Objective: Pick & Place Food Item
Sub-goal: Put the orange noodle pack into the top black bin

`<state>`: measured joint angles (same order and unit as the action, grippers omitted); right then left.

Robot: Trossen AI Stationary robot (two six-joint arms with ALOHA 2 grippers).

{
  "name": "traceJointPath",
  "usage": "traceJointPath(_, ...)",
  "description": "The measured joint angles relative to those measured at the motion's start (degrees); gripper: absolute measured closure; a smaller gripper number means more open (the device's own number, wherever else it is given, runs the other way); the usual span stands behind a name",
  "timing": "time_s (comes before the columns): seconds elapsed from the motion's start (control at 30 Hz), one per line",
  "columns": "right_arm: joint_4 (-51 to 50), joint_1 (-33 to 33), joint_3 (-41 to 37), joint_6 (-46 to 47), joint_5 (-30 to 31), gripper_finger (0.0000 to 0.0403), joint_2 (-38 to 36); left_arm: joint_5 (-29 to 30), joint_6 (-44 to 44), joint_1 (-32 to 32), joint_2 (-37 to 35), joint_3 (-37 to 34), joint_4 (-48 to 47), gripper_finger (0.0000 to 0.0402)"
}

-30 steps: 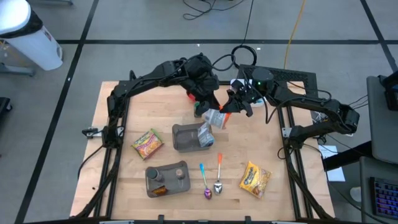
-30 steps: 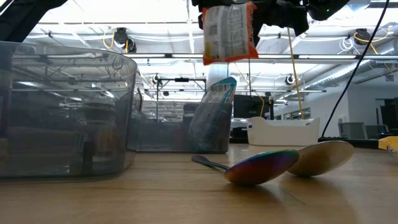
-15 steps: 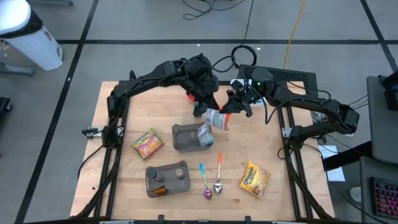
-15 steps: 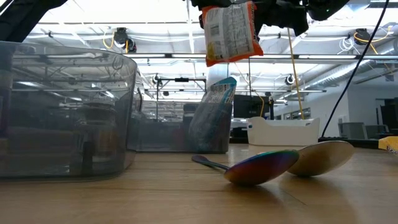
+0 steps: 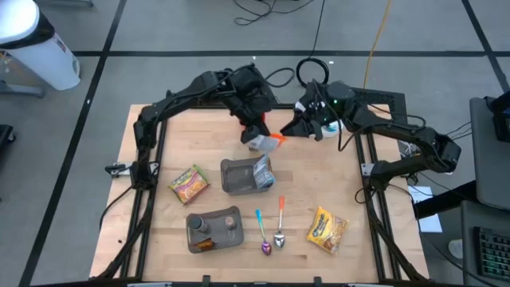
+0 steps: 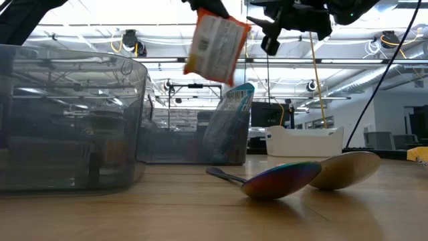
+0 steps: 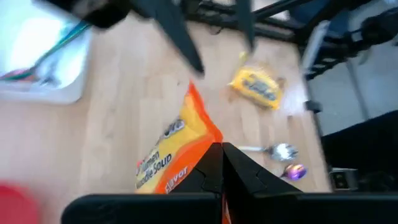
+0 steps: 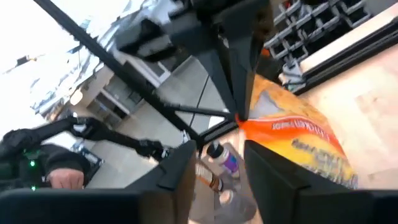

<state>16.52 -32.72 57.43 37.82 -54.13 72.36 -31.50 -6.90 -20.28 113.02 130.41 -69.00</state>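
An orange-and-white noodle packet (image 5: 268, 143) hangs high above the table's far middle; in the low view the packet (image 6: 214, 45) is tilted. My left gripper (image 5: 257, 134) is shut on it. My right gripper (image 5: 300, 127) stands just to the packet's right, open, with its fingers apart from it. In the right wrist view my right gripper (image 8: 217, 171) has nothing between its fingers, and the packet (image 8: 292, 140) hangs beyond them. My left gripper pinches the packet's orange sealed edge (image 7: 198, 163) between its two fingers (image 8: 244, 74). The fingers come slanting down from the far left. The packet hangs below them, tilted and lifted clear of the table.
A clear bin (image 5: 235, 177) with an upright packet stands at mid-table. A second bin (image 5: 213, 229) with bottles is nearer. Two spoons (image 5: 272, 233), a yellow packet (image 5: 327, 229) and a green-edged packet (image 5: 189, 183) lie on the wood.
My right gripper has let go of the packet and drawn back a little toward the far right. The packet, now in my left gripper alone, has swung toward the table's left and tipped from hanging straight to slanted.
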Motion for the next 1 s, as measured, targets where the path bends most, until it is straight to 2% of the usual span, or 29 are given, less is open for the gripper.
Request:
traceJointPath(0.23,3.0,-3.8,0.0,3.5,1.9,0.0214,0.0,7.7,3.4,-0.3,-4.9,0.0,-6.6,0.0400)
traceJointPath(0.37,3.0,-5.2,0.0,2.6,6.0,0.0202,0.0,10.7,9.9,-0.3,-8.8,0.0,-8.0,0.0401)
traceJointPath(0.53,2.5,-5.6,0.0,-3.8,13.1,0.0204,0.0,16.3,22.3,1.6,-14.4,0.0,-7.6,0.0401)
traceJointPath(0.63,2.5,-5.5,0.0,-6.8,17.8,0.0209,0.0,22.4,31.5,3.8,-17.4,0.0,-7.7,0.0401)
traceJointPath(0.73,2.1,-5.4,-0.1,-5.4,22.4,0.0212,0.0,30.4,39.6,7.0,-19.7,0.1,-8.5,0.0401)
traceJointPath(1.0,1.9,-5.4,-0.1,-4.0,22.8,0.0209,0.0,51.3,52.4,17.8,-20.7,-0.2,-17.2,0.0401)
